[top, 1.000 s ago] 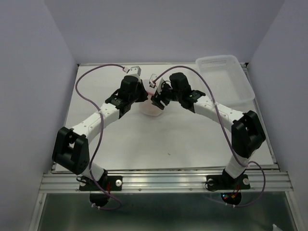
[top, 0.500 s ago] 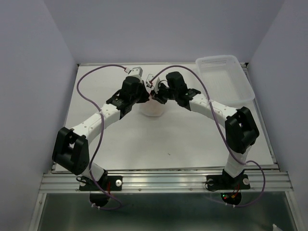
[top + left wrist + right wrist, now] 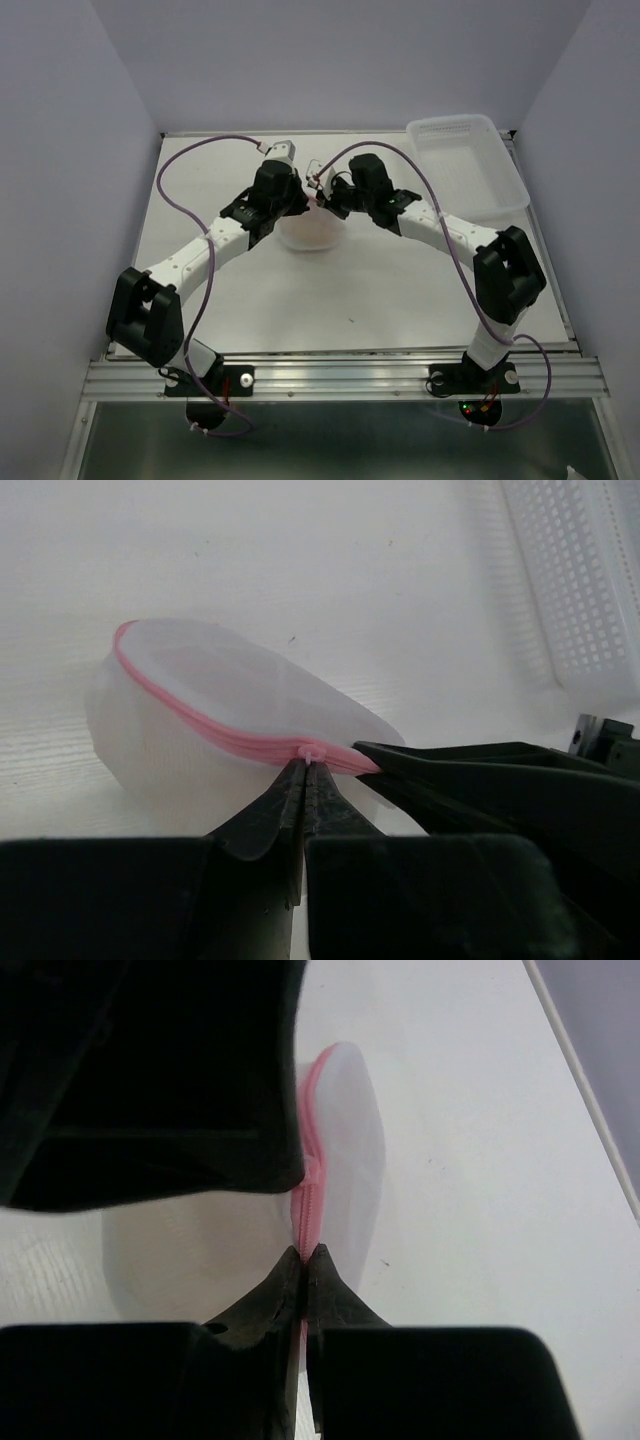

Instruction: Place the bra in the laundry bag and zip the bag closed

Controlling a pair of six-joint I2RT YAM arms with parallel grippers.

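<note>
The left gripper [image 3: 305,770] is clenched on the pink zipper [image 3: 215,730] of the bag [image 3: 240,690]. Just beside it, at the bag's far edge, the right gripper [image 3: 303,1253] pinches the same zipper.

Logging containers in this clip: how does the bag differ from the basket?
The bag is round and domed with a pink zipper rim; the basket is rectangular with perforated walls. The bag sits centrally, pinched by the left pincer and right pincer; the basket stands untouched at the far right corner. Both are whitish and translucent.
</note>
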